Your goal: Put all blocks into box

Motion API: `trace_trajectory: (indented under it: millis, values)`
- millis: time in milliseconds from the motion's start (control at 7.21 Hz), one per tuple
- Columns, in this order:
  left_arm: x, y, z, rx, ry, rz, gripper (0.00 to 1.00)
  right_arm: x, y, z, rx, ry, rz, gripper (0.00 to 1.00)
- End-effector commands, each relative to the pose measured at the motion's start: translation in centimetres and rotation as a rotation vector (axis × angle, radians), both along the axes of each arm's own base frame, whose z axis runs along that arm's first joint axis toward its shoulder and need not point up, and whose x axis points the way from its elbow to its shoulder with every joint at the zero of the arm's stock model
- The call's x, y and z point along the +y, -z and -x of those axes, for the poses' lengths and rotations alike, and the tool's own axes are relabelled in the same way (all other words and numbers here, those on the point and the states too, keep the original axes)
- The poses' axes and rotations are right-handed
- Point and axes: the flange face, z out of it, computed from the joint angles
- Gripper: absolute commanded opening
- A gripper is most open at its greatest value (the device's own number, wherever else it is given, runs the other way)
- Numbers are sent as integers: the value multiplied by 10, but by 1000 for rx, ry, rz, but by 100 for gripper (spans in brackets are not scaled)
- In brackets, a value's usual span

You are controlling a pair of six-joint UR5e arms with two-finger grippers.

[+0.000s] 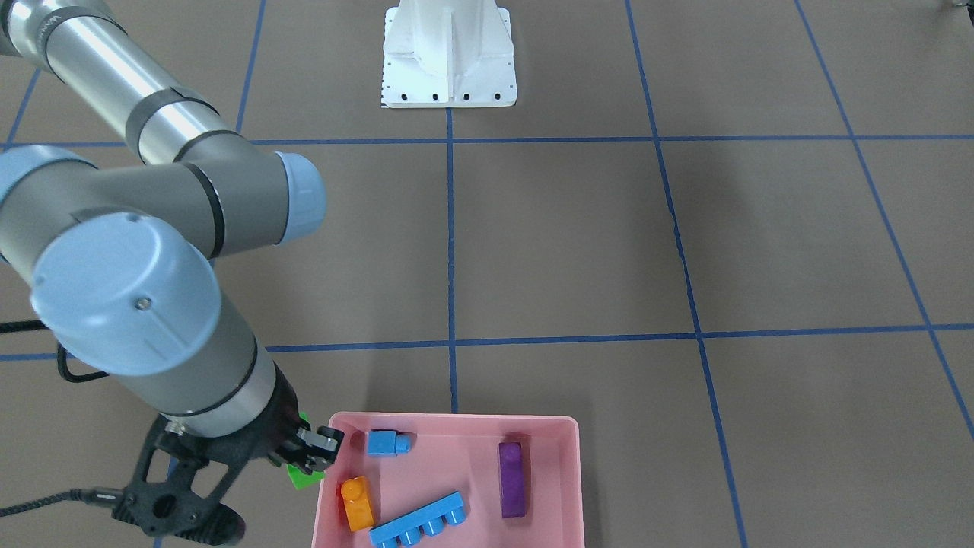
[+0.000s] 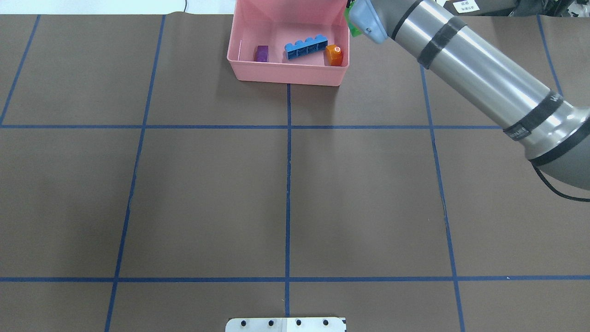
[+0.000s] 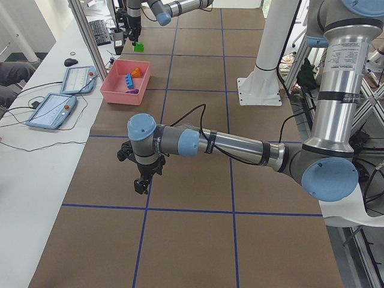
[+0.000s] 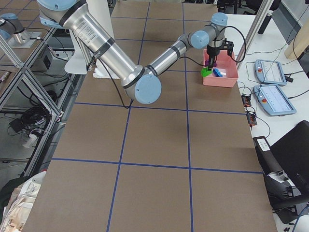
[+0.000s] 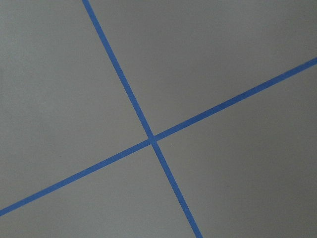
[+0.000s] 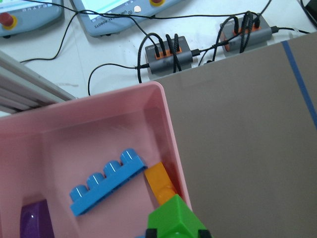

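In the box [image 1: 456, 420] lie four bricks [image 1: 418, 521] — the fifth brick [image 1: 303, 478] is just outside its right wall, between the right gripper's [image 1: 313, 454] fingers.

No legible text: print on the white label [image 2: 465, 5] and arm band [image 2: 530, 130] too small.

Pink box [image 1: 449, 468]; orange block [image 1: 356, 504]; purple block [image 1: 513, 479]; green block [image 1: 304, 478]; long blue block [image 1: 418, 520]; small blue block [image 1: 386, 443]; brown table [image 1: 571, 243] gridded blue.
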Motion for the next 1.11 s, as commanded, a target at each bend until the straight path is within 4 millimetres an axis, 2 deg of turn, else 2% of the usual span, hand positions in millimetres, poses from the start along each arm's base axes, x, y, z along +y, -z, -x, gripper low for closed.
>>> trace_trajectory:
  millis: [0, 139, 277, 416, 555, 693, 832, 971]
  values:
    - [5, -6, 0, 2, -2, 10, 100, -14, 7, 48, 1, -75, -34, 14]
    - [5, -6, 0, 2, -2, 10, 100, -3, 20, 71, 45, -114, -83, 99]
    - [5, -6, -1, 2, -2, 11, 100, -2, 32, 70, 24, -127, -77, 100]
    - [5, -6, 0, 3, 2, 7, 100, 6, 49, 55, -6, -78, -48, 100]
    - [5, -6, -1, 4, 0, 5, 100, 27, 57, 27, 6, -29, -38, 100]
    - [6, -10, -1, 4, 2, 14, 100, 57, 34, -13, 53, 35, -51, 100]
    - [6, -7, -1, 4, 2, 7, 100, 84, 0, -63, 93, 115, -68, 100]
    - [6, -15, -1, 1, 4, 25, 100, 113, -51, -114, 117, 184, -127, 100]
